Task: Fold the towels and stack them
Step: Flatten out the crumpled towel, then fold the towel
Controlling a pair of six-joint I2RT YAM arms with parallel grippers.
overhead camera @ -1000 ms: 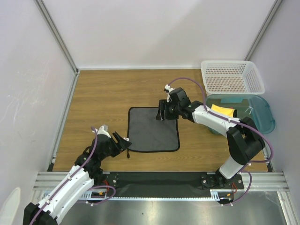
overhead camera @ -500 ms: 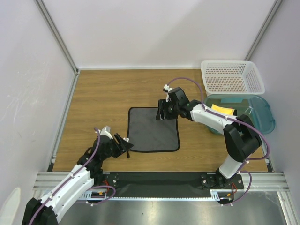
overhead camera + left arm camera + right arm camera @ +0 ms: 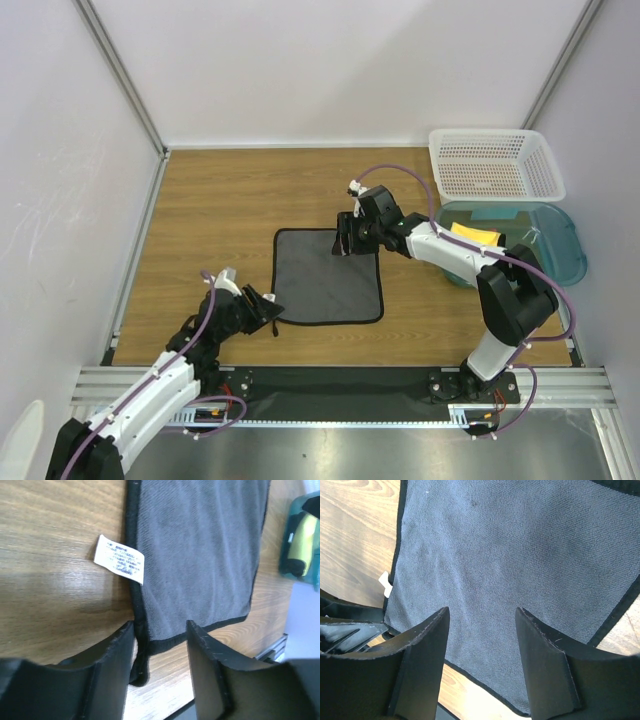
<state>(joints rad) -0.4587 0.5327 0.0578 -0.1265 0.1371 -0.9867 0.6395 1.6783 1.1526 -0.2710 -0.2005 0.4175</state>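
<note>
Left pincer has edged closer to the grey towel corner.

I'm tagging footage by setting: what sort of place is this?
Probably a robotics lab cell: white panels on aluminium posts, left arm and right arm bolted at a wooden table, one grey towel.

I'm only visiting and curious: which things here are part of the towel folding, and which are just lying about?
In the job:
- grey towel, spread flat on the table
- left tool, open at its near left corner
- right tool, open over its far edge

Lying about:
- white basket
- teal bin
- yellow item in the bin, perhaps another towel; cannot tell
</note>
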